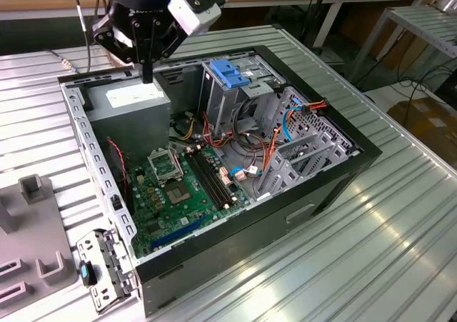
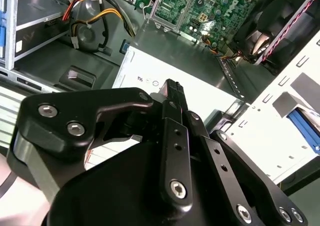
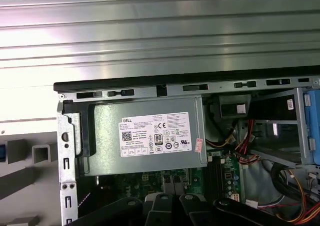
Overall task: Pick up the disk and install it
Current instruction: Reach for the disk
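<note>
The disk is out of view. My gripper (image 1: 147, 78) hangs over the back corner of the open computer case (image 1: 335, 186), at the exterior view's left. Its black fingers are shut together with nothing between them. Its tip sits just above the grey power-supply box (image 1: 132, 104) with the white sticker (image 3: 155, 134). In the second wrist view the closed gripper (image 2: 172, 84) points down at that same box (image 2: 200, 60). The metal drive cage with a light-blue plastic top (image 1: 232, 76) stands inside the case, to the exterior view's right of the gripper.
The case lies open on a ribbed metal table (image 1: 400, 243). Inside are a green motherboard (image 1: 178, 186), loose orange and red cables (image 1: 268, 151) and a fan (image 2: 280, 15). A grey fixture (image 1: 28, 222) and a metal bracket (image 1: 103, 272) lie at the exterior view's lower left.
</note>
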Tool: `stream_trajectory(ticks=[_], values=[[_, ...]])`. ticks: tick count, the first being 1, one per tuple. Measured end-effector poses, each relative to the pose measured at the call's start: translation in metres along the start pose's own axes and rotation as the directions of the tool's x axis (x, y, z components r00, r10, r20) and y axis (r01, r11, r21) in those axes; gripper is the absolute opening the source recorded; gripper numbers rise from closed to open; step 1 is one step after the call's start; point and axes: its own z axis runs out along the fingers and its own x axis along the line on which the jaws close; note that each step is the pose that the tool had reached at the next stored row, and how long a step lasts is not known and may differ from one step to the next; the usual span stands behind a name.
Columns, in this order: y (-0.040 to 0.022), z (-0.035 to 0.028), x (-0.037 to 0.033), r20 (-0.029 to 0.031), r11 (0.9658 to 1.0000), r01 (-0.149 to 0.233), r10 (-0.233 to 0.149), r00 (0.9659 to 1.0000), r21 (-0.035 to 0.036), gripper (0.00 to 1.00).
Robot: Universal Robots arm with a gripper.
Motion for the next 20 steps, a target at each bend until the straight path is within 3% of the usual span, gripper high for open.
stream_trajectory(ticks=[20], values=[[-0.0009, -0.0003, 0.0116, 0.0000, 1.0000, 0.000, 0.000, 1.0000, 0.0000, 0.11]])
